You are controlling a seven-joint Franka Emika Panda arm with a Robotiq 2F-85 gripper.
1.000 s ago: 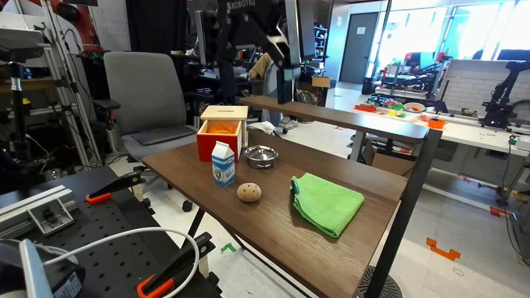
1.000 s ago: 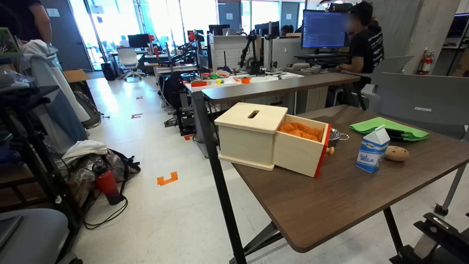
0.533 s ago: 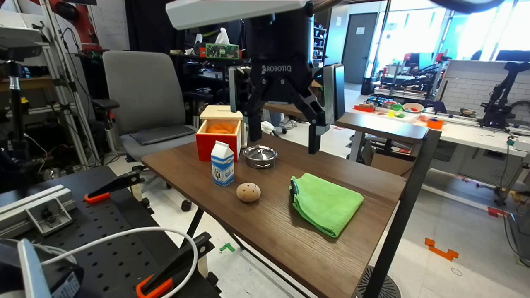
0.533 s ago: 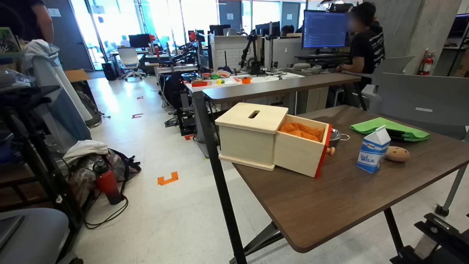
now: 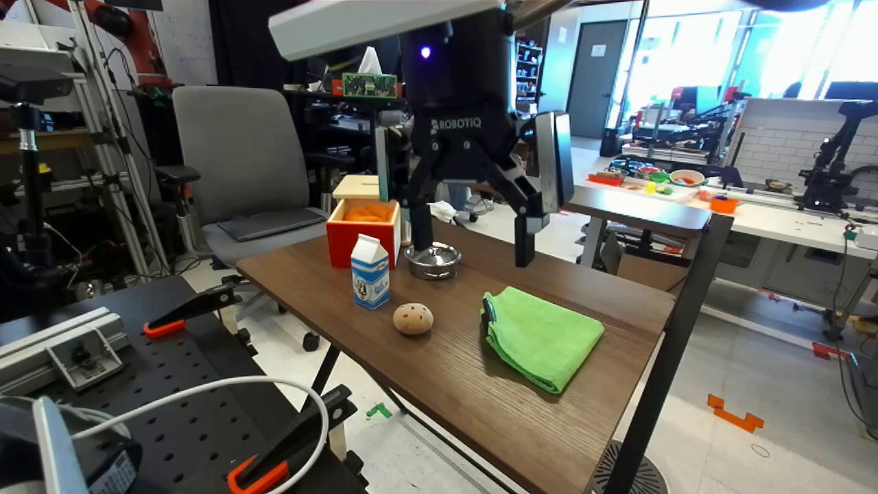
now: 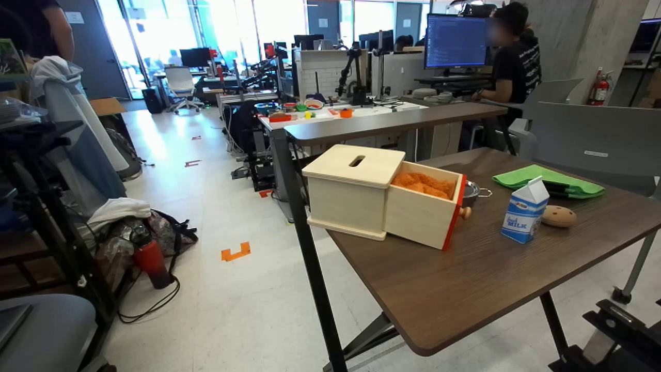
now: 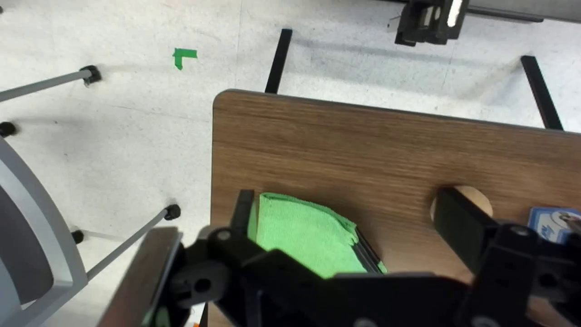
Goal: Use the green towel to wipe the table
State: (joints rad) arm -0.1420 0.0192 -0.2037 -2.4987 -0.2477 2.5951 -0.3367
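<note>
The green towel (image 5: 542, 336) lies folded on the brown table (image 5: 446, 391). It has a black strip along one edge. The towel also shows in an exterior view (image 6: 547, 181), behind the milk carton, and in the wrist view (image 7: 304, 236). My gripper (image 5: 473, 252) is open and empty, held above the table and apart from the towel. In the wrist view the gripper (image 7: 346, 193) has one finger over the towel's left edge and the other over the wooden egg-shaped object. The gripper's body hides the towel's lower part there.
A milk carton (image 5: 370, 274), a speckled wooden egg-shaped object (image 5: 413, 319) and a lidded metal pot (image 5: 432, 262) stand on the table. A wooden box (image 6: 346, 201) has its red-fronted drawer open, with orange cloth (image 6: 424, 185) inside. A raised shelf (image 5: 638, 206) runs along one long side.
My gripper has come down into fuller view in an exterior view and moved right, then slightly lower over the last half second. The towel and other objects have not moved.
</note>
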